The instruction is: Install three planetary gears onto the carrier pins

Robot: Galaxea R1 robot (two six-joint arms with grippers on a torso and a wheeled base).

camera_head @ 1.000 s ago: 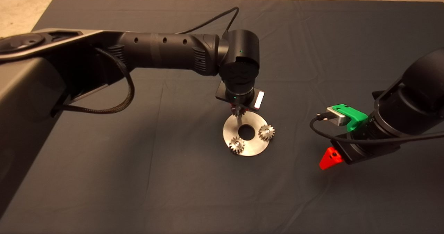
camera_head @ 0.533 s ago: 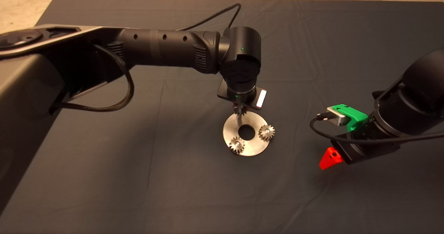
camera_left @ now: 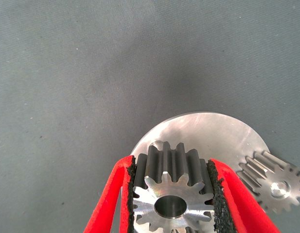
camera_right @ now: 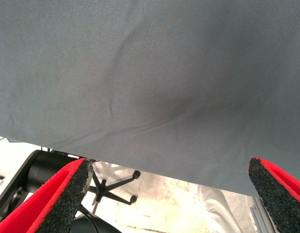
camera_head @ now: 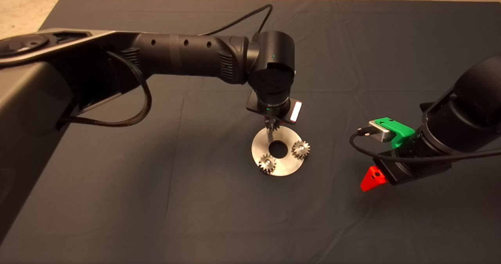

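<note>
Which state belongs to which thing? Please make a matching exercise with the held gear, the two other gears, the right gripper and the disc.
Things:
1. held gear
2. two other gears
3. right gripper
4. disc

States:
A. open, off to the side over the mat
B. lying flat on the mat
C. seated on pins
D. clamped in the left gripper

Pairs: 1-D, 2-C, 3-A, 4-B

The table is covered by a dark mat (camera_head: 156, 201), slightly creased. On it a flat round silver disc (camera_head: 282, 169) is laid near the middle.
</note>
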